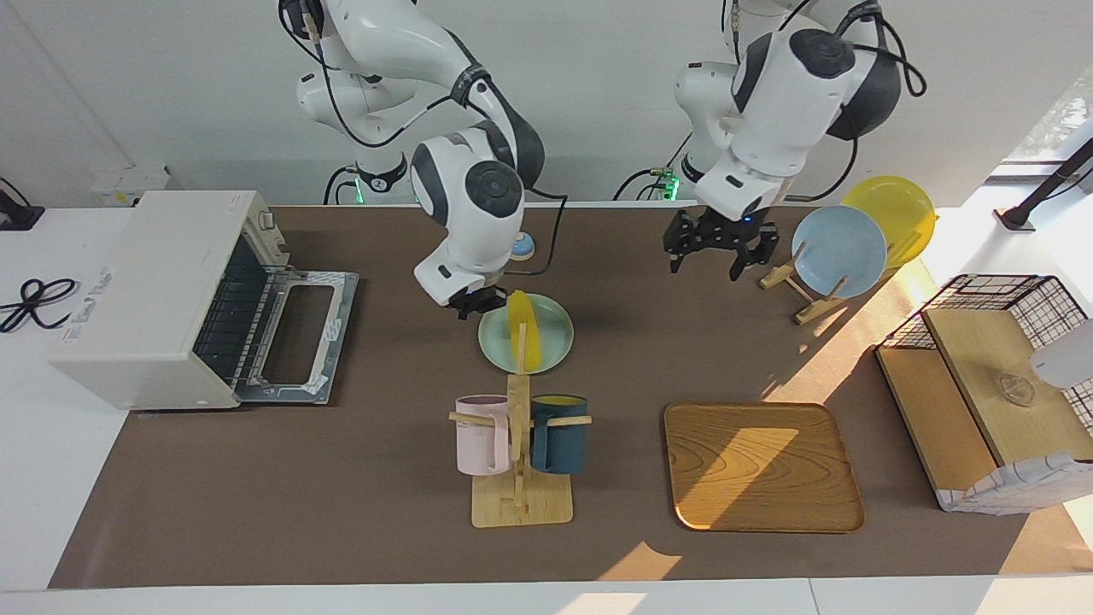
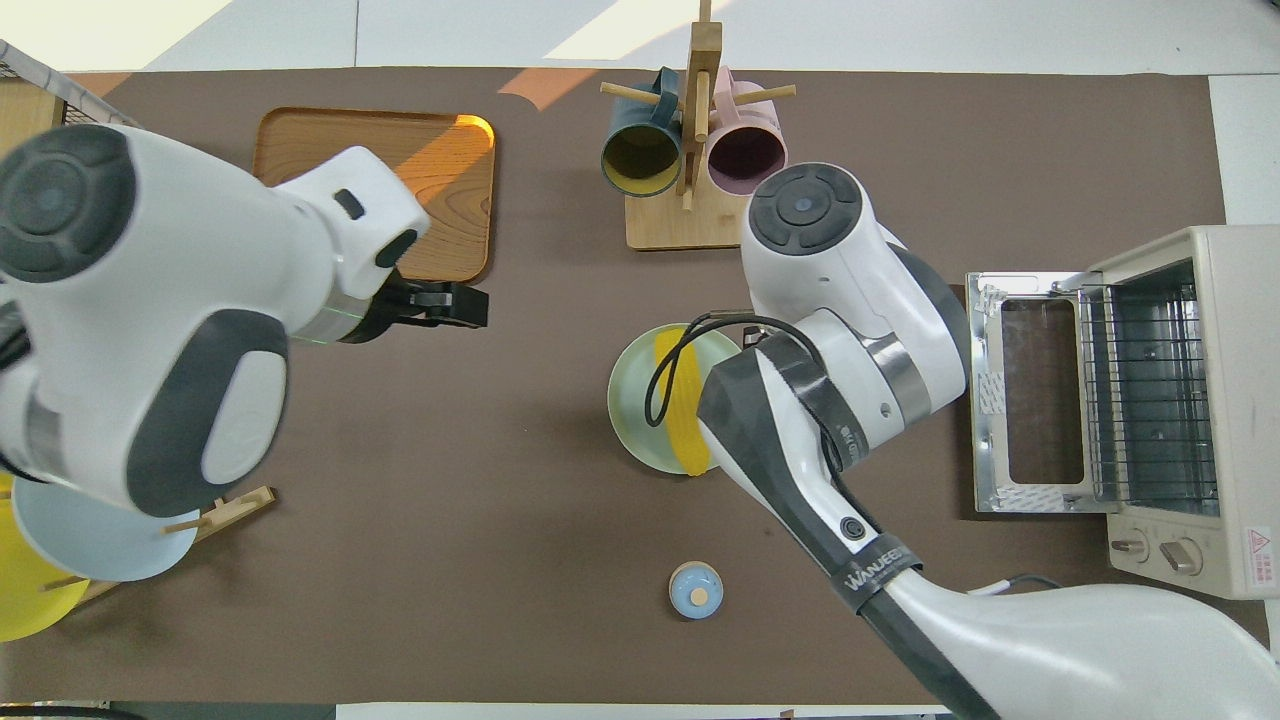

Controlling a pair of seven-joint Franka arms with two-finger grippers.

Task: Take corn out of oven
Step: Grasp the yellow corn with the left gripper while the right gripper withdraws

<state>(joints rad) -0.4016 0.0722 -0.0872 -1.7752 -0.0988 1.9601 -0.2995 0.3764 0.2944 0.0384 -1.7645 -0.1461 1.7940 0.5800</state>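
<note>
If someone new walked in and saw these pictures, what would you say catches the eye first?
The bright yellow corn cob lies on a pale green round plate mid-table, nearer to the robots than the wooden mug rack. The right gripper hangs just beside the plate, toward the white toaster oven, whose glass door lies dropped open at the right arm's end. The left gripper hangs over bare mat beside the pale blue plate on its stand.

a plain white wall (image 1: 598,102) rises past the brown-topped table (image 1: 341,512), and sunlight from a window (image 1: 1059,120) at the right falls in bright patches across it.
</note>
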